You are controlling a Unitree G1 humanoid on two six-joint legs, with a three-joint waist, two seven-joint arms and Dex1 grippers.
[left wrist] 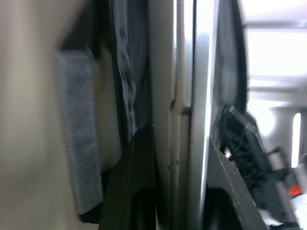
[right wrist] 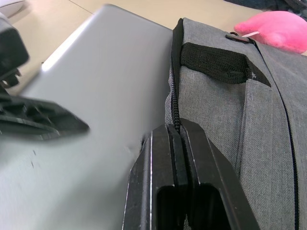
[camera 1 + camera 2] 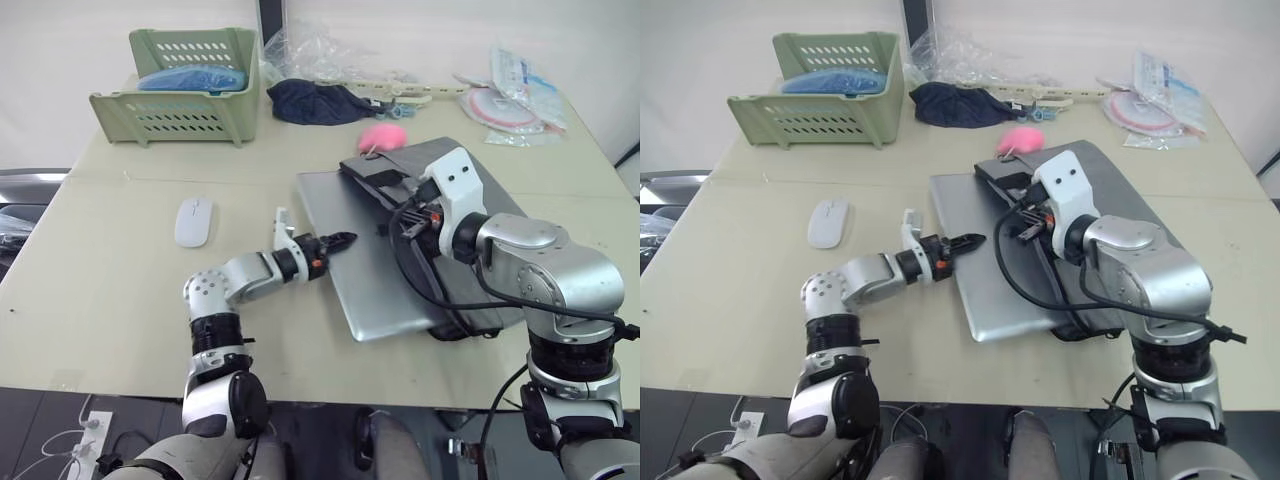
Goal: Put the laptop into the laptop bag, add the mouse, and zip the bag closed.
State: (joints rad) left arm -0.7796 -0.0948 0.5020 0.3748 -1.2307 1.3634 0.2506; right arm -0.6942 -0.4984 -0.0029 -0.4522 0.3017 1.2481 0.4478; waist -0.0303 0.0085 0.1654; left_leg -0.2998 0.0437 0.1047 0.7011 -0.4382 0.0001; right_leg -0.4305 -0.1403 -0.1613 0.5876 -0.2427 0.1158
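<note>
My right jaws are pressed fully together on the zippered edge of the laptop bag [image 2: 225, 96], pinching the fabric right at the zipper line; the right gripper [image 2: 178, 139] sits at the bag's opening beside the black handle strap. My left jaws are parted, one finger on each side of the thin edge of the laptop [image 3: 985, 260], holding it. The left gripper [image 3: 338, 241] reaches in from the laptop's left side.

The laptop lies with its left edge raised off the desk [image 3: 100, 290], its right part tucked under or into the bag's open side, with most of its silver lid exposed. The grey bag lies across the laptop's right side, angled away from me.

The mouse [image 3: 193, 221] rests on the desk well to the left of the laptop, apart from both grippers.

Behind the bag a pink fluffy blob [image 3: 382, 138] sits just beside its far corner. Farther back are a dark navy cloth bundle [image 3: 310, 102] and a green basket [image 3: 180, 112].
</note>
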